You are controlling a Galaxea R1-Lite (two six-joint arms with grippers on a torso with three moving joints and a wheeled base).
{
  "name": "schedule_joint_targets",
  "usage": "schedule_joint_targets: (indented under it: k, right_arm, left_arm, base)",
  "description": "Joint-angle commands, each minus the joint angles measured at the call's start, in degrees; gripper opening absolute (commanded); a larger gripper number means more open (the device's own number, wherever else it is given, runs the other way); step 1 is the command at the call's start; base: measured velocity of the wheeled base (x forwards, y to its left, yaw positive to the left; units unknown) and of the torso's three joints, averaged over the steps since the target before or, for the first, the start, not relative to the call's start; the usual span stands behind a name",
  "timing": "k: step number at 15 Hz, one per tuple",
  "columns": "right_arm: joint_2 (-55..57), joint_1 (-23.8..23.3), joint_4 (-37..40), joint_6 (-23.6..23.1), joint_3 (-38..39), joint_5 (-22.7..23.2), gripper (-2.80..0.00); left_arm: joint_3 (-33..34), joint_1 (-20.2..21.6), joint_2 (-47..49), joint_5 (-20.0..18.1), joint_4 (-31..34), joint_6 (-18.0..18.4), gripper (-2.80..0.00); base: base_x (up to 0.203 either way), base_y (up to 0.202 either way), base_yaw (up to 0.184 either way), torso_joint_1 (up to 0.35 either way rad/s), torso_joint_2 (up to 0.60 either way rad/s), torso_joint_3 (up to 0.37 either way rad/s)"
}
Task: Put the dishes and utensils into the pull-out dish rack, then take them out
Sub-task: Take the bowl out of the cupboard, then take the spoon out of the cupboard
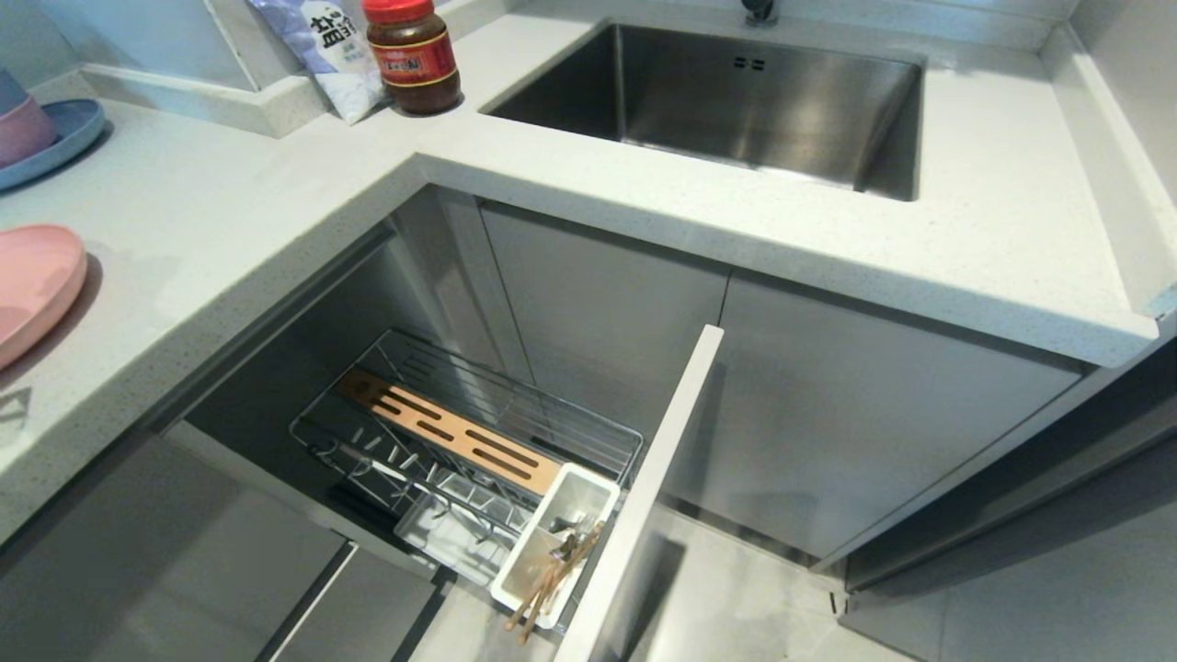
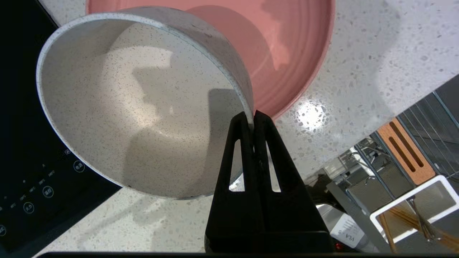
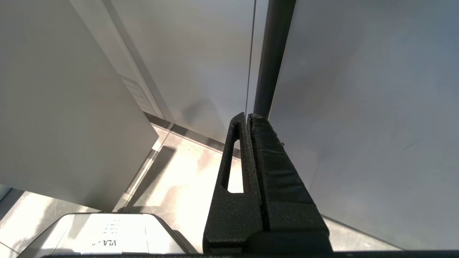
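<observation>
Speckled pale countertop (image 1: 230, 239) wraps an L-shaped corner, with a steel sink (image 1: 736, 92) set into it and the pull-out dish rack (image 1: 460, 441) drawn out below. Neither arm is seen from the head camera, and the pink plate (image 1: 32, 280) is cut off there at the picture's left edge, as are a blue plate (image 1: 64, 138) and the bowls stacked on it. A sauce jar (image 1: 412, 55) and a packet (image 1: 322, 51) stand by the wall, only partly in view.

Chopsticks (image 1: 552, 575) lean in the white cutlery tray (image 1: 588, 487) at the rack's near end, beside the wooden strip (image 1: 451, 437); metal pieces lie among them, too small to be told apart.

Only in the left wrist view is the left gripper (image 2: 254, 120) shown, its fingers clamped on the rim of the cream bowl (image 2: 125, 107). The bowl is tilted over the countertop, partly covering the pink plate behind it, with a dark cooktop (image 2: 25, 161) alongside. The right gripper (image 3: 247, 120) is seen pressed together on nothing, beside cabinet doors (image 3: 358, 107) above the floor.
</observation>
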Motion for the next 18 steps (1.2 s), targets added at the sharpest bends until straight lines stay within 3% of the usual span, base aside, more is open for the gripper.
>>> schedule_joint_targets:
  k: [1, 18]
  right_arm:
    - [-0.2, 0.0, 0.0, 0.0, 0.1, 0.0, -2.8]
    - [-0.2, 0.0, 0.0, 0.0, 0.1, -0.1, -2.8]
  left_arm:
    - [0.2, -0.2, -0.9, 0.1, 0.2, 0.0, -2.8]
    - [0.2, 0.2, 4.0, 1.8, -2.5, 1.0, -2.8]
  base:
    - [0.0, 0.0, 0.0, 0.0, 0.0, 0.0]
    - [0.0, 0.0, 0.0, 0.0, 0.0, 0.0]
